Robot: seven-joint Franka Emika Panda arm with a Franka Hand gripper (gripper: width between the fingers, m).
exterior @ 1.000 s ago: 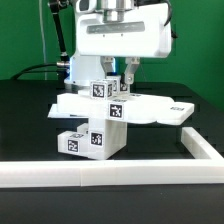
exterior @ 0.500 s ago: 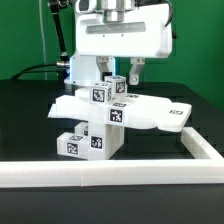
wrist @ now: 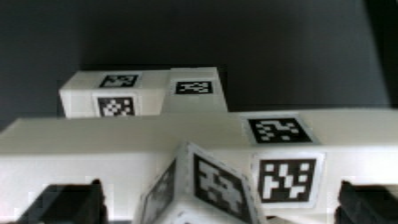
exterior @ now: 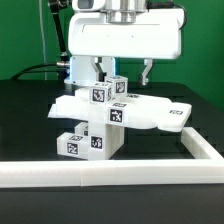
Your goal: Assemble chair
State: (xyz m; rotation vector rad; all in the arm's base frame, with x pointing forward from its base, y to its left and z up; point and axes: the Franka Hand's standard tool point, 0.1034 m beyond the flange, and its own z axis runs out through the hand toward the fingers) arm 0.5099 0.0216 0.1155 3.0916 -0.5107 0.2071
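White plastic chair (exterior: 105, 118), part-built, on a black table (exterior: 30, 125): flat seat panel (exterior: 150, 112) resting on blocky tagged pieces, two small tagged blocks (exterior: 117, 86) standing upright on top. Gripper (exterior: 124, 72) above those blocks, its fingers (exterior: 102, 70) spread wide to either side and clear of them, holding nothing. White border rail (exterior: 120, 172) along the table's near edge, turning a corner at the exterior view's right.
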